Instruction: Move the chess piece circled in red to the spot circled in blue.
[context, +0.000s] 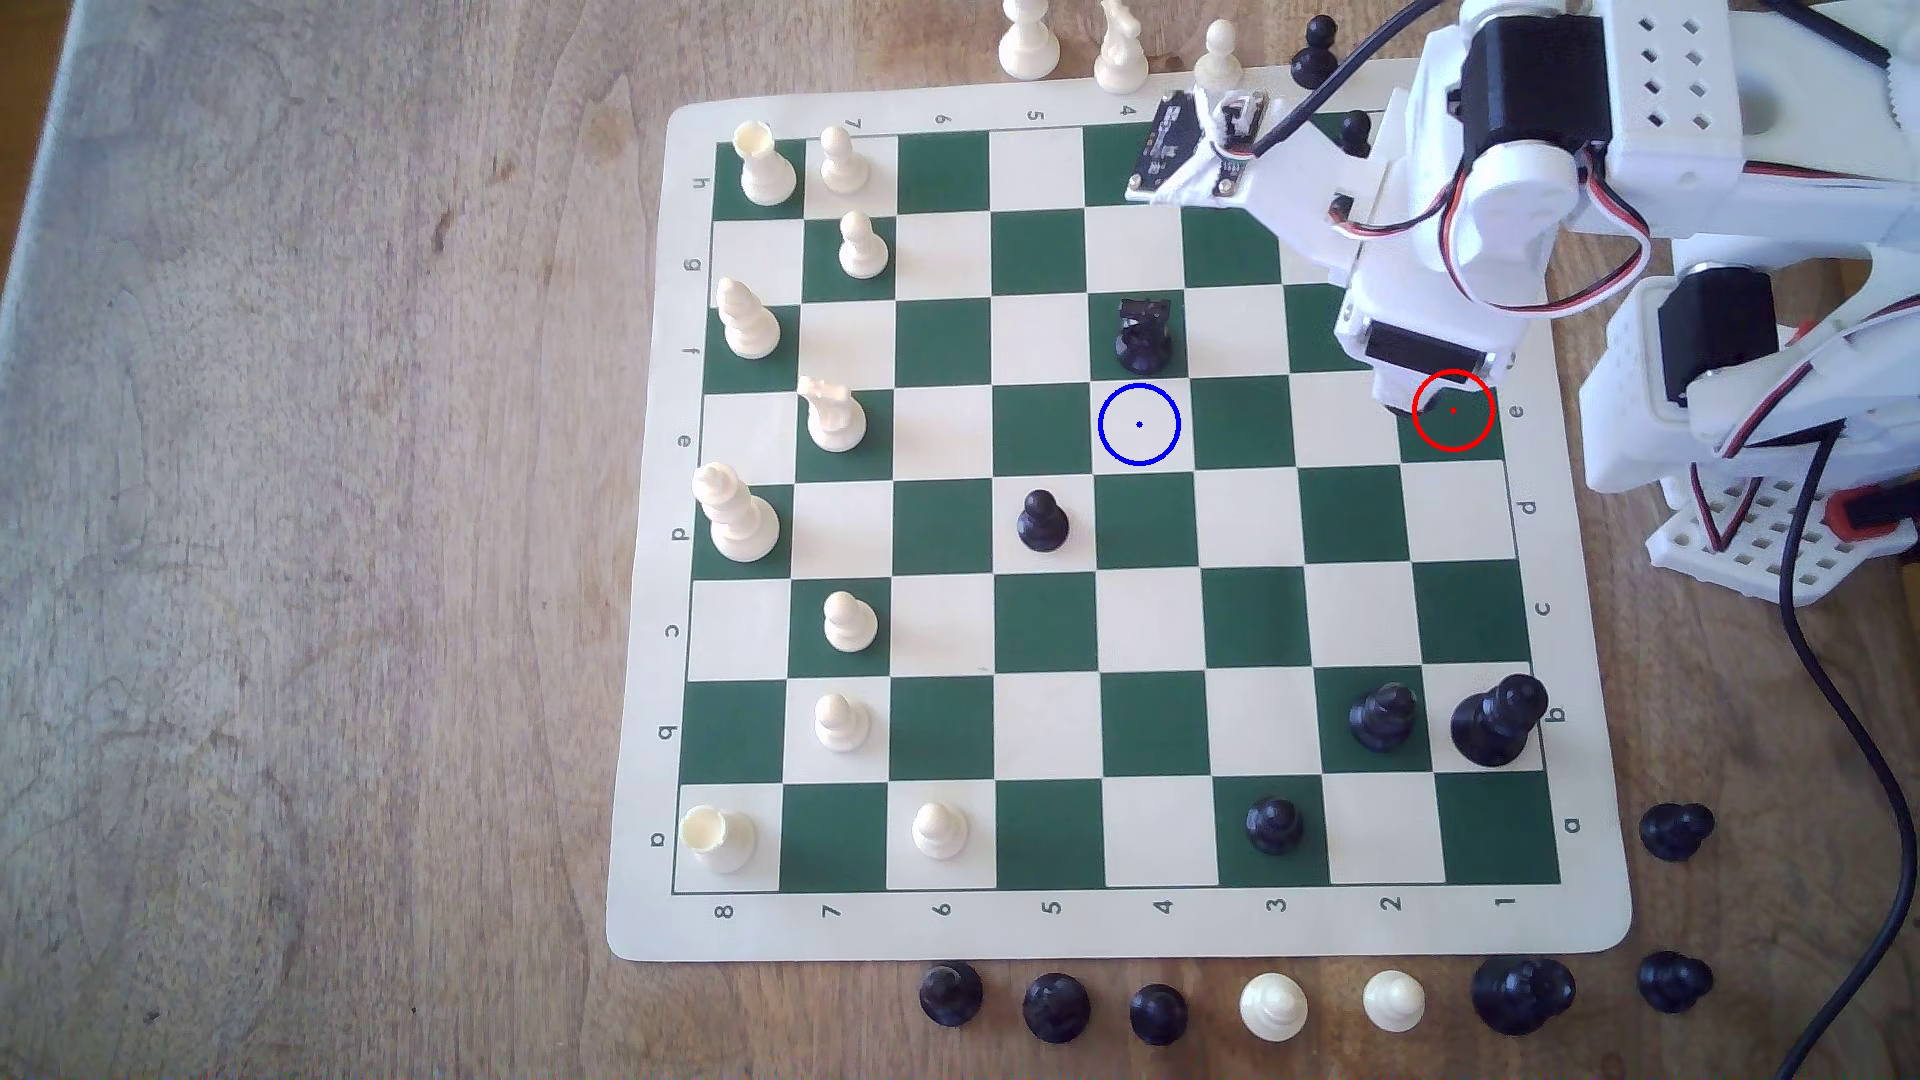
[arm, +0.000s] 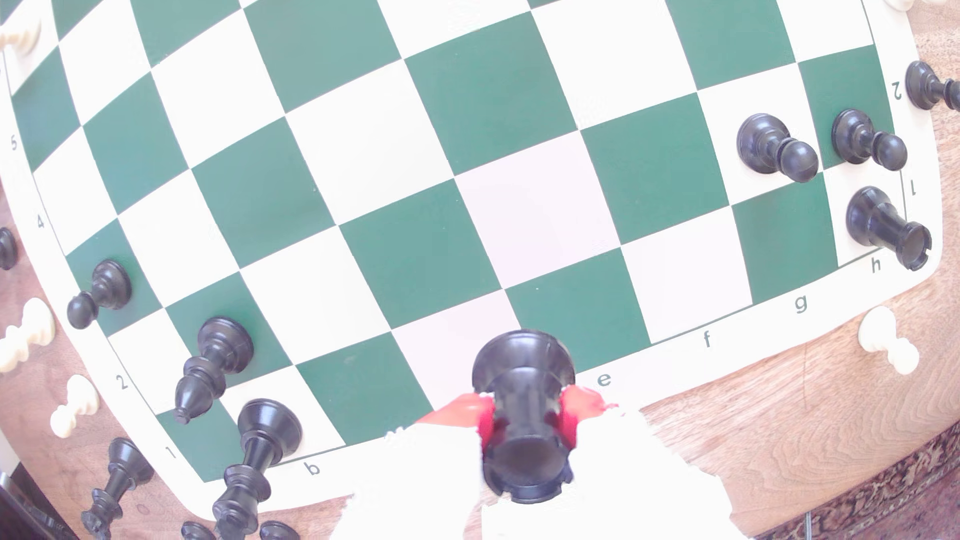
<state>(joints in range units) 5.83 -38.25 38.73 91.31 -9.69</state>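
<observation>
Chess piece (arm: 522, 415): black, wide round base, straight column, flat notched rim at top. Located above the green square at the board edge by letter "e", under the red ring (context: 1452, 410) in the exterior view, largely hidden there beneath the arm. Judged light, rigid, smooth plastic; likely slippery on the column, top-heavy enough to tip if nudged at the rim. Best hold judged at mid-column, above the base flare, where sides run parallel.

Gripper (arm: 524, 423): red-padded fingers (arm: 576, 410) set one on each side of the column, pressed against it. Appears to be pinching the piece; firmness of clamp not confirmable. Base apparently lifted clear of the board.

Spot (context: 1139, 424): cream square with blue ring and centre dot, same file as the piece, three squares towards the exterior view's left. Unoccupied.

Nearby hazards: black piece with jagged top (context: 1143, 334) on the square directly beyond the spot, adjoining it; black pawn (context: 1042, 522) diagonally near. Squares between piece and spot bare.

Surface: thin roll-up board mat (context: 644, 727), flat, lying on a wooden table (context: 312, 519). Captured pieces ranged along the mat edges, well apart from the path. Cable (context: 1860, 727) trailing at the exterior view's right.
</observation>
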